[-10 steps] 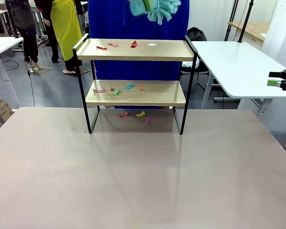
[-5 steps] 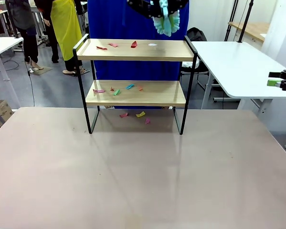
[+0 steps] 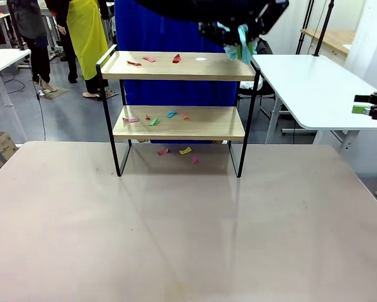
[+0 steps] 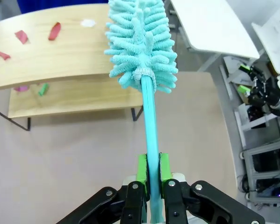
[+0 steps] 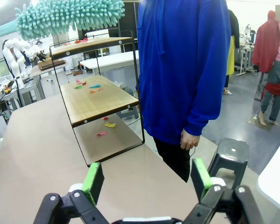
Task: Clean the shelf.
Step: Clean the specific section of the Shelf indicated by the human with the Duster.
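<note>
The shelf (image 3: 179, 67) stands at the far side of the table, two light wooden boards in a thin black frame. Coloured paper scraps (image 3: 151, 60) lie on its top board, more on the lower board (image 3: 175, 123) and on the table beneath. My left gripper (image 4: 153, 170) is shut on the handle of a teal fluffy duster (image 4: 140, 44). In the front view that duster (image 3: 241, 48) hangs just above the right end of the top board. My right gripper (image 5: 147, 179) is open with nothing between its fingers, out at the right side (image 3: 359, 104).
A person in a blue top (image 5: 186, 70) stands right behind the shelf. A grey stool (image 5: 231, 156) sits beside them. A white table (image 3: 308, 88) stands to the right. Other people stand at the back left (image 3: 81, 31). The near tabletop (image 3: 175, 233) is bare.
The left gripper and duster have moved right and down, from above the shelf's middle to its top right corner. The right gripper has stayed still and open.
</note>
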Robot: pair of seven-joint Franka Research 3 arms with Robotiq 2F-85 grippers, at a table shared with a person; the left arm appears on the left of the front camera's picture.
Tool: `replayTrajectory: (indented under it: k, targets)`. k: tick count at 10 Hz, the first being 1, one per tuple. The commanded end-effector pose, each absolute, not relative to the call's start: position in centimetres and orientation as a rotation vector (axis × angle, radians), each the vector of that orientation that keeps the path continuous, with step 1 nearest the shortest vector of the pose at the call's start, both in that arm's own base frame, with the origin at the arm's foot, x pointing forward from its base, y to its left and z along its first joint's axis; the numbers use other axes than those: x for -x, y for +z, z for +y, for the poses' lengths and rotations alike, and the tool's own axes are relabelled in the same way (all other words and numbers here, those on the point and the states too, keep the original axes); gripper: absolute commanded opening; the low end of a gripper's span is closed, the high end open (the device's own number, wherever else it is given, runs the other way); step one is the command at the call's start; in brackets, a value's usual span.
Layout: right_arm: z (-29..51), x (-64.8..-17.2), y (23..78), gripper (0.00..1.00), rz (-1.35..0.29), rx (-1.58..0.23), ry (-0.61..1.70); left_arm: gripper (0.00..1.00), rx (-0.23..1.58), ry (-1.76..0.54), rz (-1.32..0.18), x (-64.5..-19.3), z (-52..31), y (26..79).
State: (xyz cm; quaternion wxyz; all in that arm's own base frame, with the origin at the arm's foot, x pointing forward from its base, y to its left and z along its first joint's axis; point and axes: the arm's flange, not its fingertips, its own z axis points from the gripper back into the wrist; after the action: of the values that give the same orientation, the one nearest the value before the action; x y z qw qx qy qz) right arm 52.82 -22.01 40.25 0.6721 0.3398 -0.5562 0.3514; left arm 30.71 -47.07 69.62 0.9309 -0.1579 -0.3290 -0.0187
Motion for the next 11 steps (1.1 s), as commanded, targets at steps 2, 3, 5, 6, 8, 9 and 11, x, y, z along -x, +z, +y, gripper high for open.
replayTrajectory:
  k: [2, 3, 5, 6, 8, 9, 11]
  targets:
    - [-21.8, -52.8, 40.5, 1.0, -1.255, -0.766, 0.796, 0.13, 0.297, -0.007, -0.67, -31.5, -48.3, 68.4]
    - [-21.8, -52.8, 40.5, 1.0, -1.255, -0.766, 0.796, 0.13, 0.295, 0.004, -0.649, -31.7, -48.4, 67.6]
    - [-21.8, -52.8, 40.5, 1.0, -1.255, -0.766, 0.796, 0.13, 0.285, 0.032, -0.619, -32.1, -48.1, 67.3]
    - [-21.8, -52.8, 40.5, 1.0, -1.255, -0.766, 0.796, 0.13, 0.297, -0.027, -0.626, -32.0, -48.2, 66.7]
    - [-21.8, -52.8, 40.5, 1.0, -1.255, -0.766, 0.796, 0.13, 0.293, -0.013, -0.612, -32.4, -48.0, 66.4]
    - [-21.8, -52.8, 40.5, 1.0, -1.255, -0.766, 0.796, 0.13, 0.258, -0.038, -0.605, -32.7, -47.0, 66.6]
    - [-21.8, -52.8, 40.5, 1.0, -1.255, -0.766, 0.796, 0.13, 0.216, -0.033, -0.554, -33.7, -43.9, 66.4]
